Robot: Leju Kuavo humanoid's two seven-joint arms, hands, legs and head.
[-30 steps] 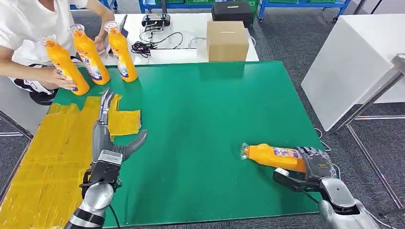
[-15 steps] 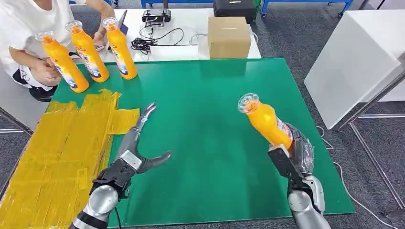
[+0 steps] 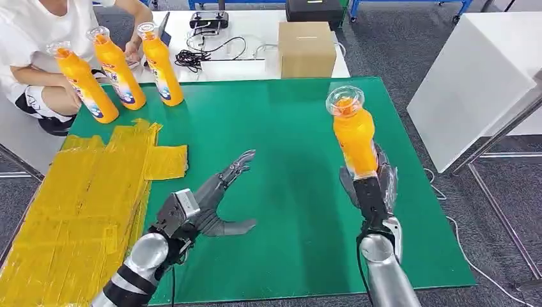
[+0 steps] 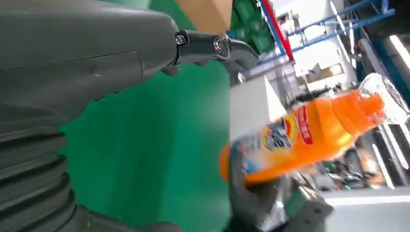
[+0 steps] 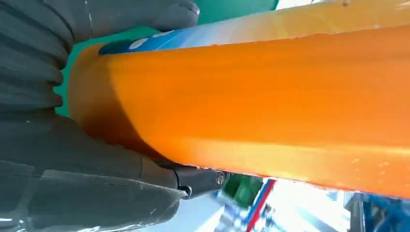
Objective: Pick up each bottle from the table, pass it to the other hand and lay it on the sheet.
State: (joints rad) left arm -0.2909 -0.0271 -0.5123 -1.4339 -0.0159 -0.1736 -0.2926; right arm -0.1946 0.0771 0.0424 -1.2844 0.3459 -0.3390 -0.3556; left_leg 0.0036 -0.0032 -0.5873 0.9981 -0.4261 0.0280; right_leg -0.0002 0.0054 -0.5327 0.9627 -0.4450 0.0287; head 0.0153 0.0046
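Note:
My right hand grips an orange bottle by its base and holds it nearly upright above the right part of the green table, its clear cap uppermost. The right wrist view shows the orange bottle close up, wrapped by my fingers. My left hand is open above the table's middle left, fingers spread and pointing toward the bottle, apart from it. In the left wrist view the bottle sits beyond my fingertips. The yellow sheet covers the table's left side.
Three more orange bottles stand upright at the table's far left corner, where a person sits with hands near them. A cardboard box and cables lie on the white table behind. A white cabinet stands to the right.
My right hand has lifted the bottle off the table and turned it from lying to nearly upright. My left hand has swung from over the sheet toward the table's middle, fingers turning to the bottle.

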